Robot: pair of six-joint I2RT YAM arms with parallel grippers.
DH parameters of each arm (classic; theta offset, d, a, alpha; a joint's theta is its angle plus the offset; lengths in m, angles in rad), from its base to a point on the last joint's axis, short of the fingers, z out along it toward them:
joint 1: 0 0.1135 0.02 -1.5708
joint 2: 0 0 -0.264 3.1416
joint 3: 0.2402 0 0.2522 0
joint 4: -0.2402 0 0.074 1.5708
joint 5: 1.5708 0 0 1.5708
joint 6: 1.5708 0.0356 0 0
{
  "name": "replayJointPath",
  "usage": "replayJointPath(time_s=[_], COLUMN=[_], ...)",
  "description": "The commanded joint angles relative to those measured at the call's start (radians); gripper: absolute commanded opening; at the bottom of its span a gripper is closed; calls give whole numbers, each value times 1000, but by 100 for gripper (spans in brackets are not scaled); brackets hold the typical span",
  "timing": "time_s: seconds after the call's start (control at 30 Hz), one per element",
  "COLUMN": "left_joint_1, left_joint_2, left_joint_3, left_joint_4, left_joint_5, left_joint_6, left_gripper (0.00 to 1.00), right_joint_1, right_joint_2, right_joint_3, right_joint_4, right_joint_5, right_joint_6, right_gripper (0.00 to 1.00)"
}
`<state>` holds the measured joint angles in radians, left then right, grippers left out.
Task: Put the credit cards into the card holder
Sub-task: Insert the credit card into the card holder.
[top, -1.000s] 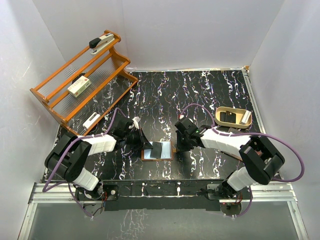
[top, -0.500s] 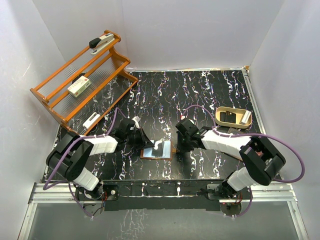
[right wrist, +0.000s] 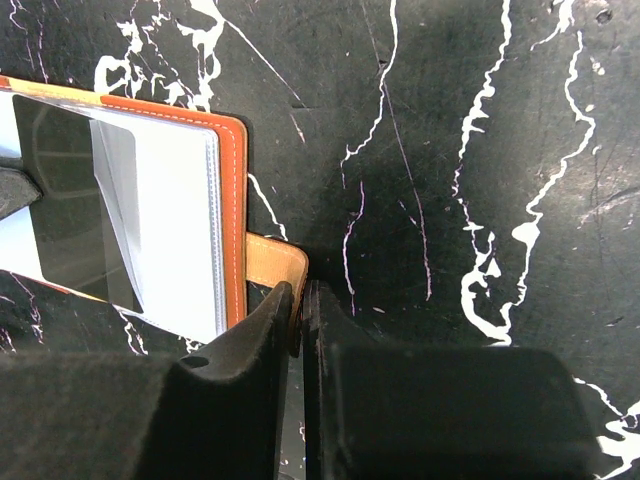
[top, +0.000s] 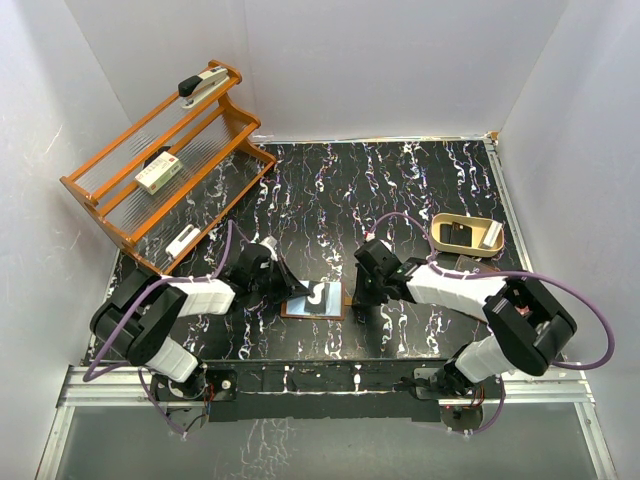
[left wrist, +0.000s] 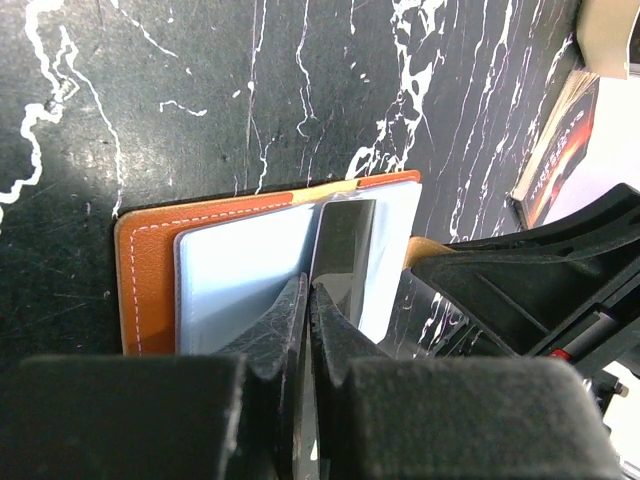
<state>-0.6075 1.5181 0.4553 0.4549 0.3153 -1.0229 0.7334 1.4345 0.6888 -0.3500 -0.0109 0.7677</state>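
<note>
Easing the dark card (left wrist: 345, 250), pinched by the left gripper (left wrist: 308, 290), flat into the card holder (left wrist: 150, 262) goes best while the right gripper (right wrist: 298, 296) pinches its right-side snap tab (right wrist: 270, 262).

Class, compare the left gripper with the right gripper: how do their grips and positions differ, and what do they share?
The left gripper pinches a dark card over the card holder's pale pockets; the right gripper pinches the snap tab. The left gripper stands at the holder's left side, the right gripper at its right edge. Both are shut, low at the open holder.
</note>
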Motion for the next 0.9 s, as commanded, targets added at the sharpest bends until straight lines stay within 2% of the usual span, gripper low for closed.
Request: replayJointPath(time_s=[0.0,0.4,0.6,0.87], left_joint_1=[-18,-81,-90,-88], left_joint_2=[-33,-24,-61,-206], left_joint_3=[-39,-49,-47,-68], left_joint_4=[29,103,43,-79], left_joint_5=[-40,-115,-179,-157], left_joint_6=[-51,-147,-149,-109], left_gripper=[0,0,0,0], right_joint_1=[15,25,27,27], right_joint_2=[-24,-51,-84,-110], right_joint_3=[-26,-84,-100,-100], right_joint_4=[55,129,144,115], right_joint_5=[-20,-30,-19,-12], right_joint_6=[39,125,156,120], right_gripper=[6,5,4,5])
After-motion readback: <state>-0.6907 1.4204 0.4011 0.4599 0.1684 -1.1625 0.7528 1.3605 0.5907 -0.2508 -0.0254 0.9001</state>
